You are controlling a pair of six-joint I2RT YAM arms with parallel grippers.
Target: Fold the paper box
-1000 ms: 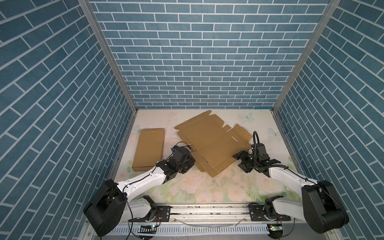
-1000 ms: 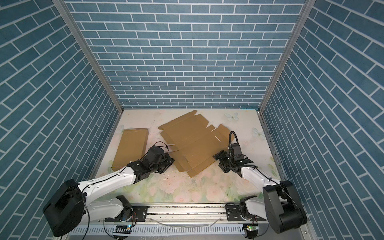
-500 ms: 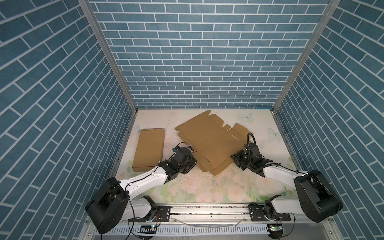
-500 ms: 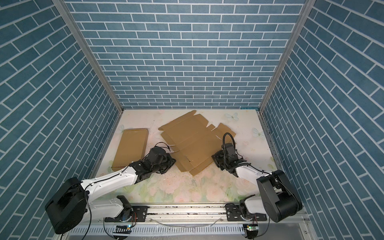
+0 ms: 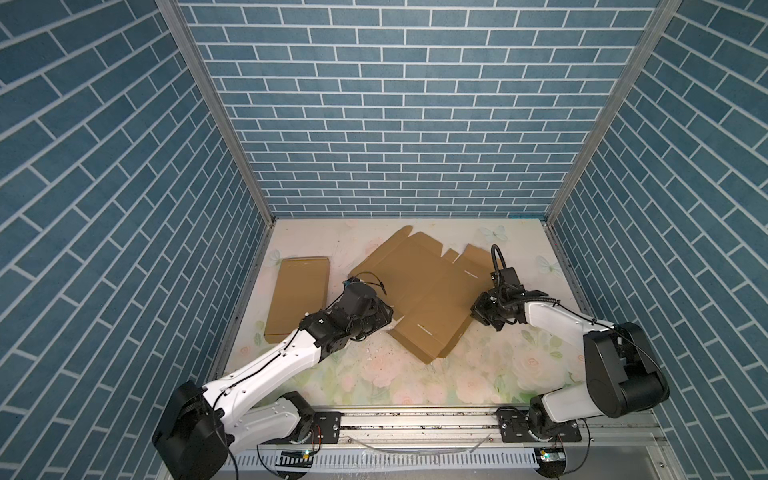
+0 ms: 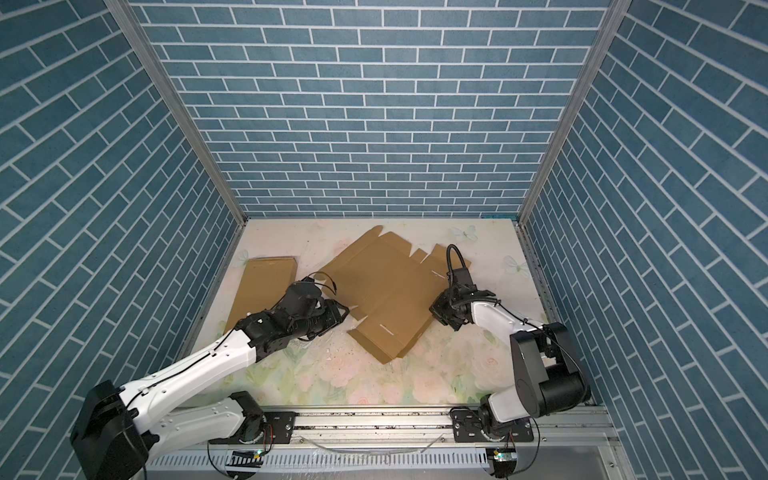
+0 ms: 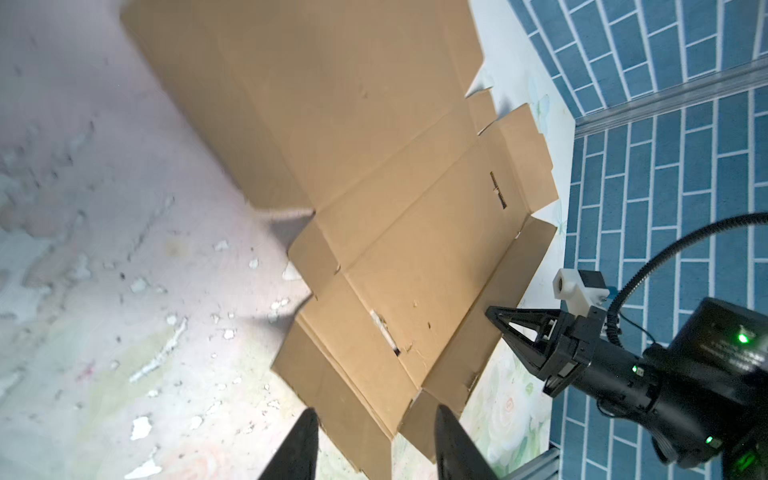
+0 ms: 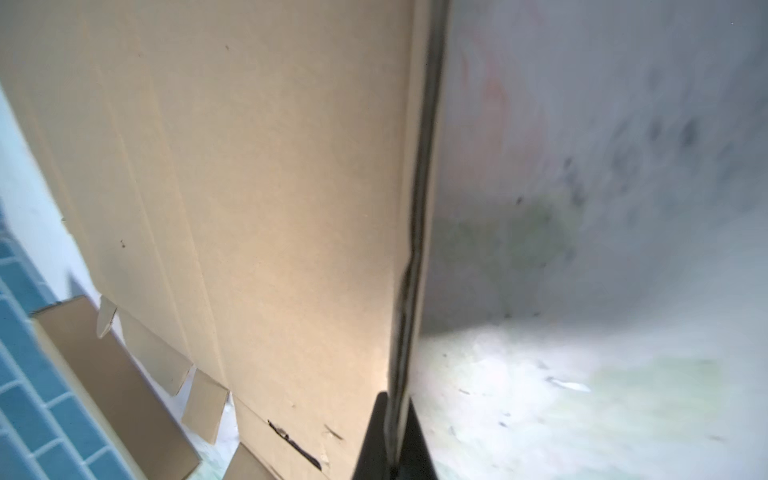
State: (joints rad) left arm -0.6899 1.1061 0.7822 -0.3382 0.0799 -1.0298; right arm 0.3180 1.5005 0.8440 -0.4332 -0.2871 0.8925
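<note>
ROBOT ARMS START ON A BOX: A two-arm rig works a paper box [image 5: 419,291], which lies as a cut, creased sheet near the ctr of the flowered table [image 5: 374,374], skewed to the table's edges. The right gripper [image 5: 477,311] is clamped on the sheet's right-hand side panel. Its wrist cam shows both fingers [image 8: 372,449] pinched tight on the cardboard edge, and from the left wrist cam that panel looks tipped up off the table along its crease. The left gripper [image 7: 374,409] sits at the sheet's opposite side w/ jaws apart, gripping nothing. Both top views put it just beside the near-left notch.

Progress, by the look of it: early. One side wall appears to be starting up. The other walls, end flaps and lid panel lie flat w/ slots unfilled, so nearly all the folding is left. A second piece of cardboard [image 5: 297,297], a plain flat rectangle, lies apart to the left, untouched.

Hard to tell:
- How steeply the gripped panel stands, since the top views flatten it.
- Whether the left gripper's tips touch the sheet.
- What is on the table side of the right wrist cam, which is blurred.
- The sheet's edge under each gripper, hidden by the arm bodies.
</note>
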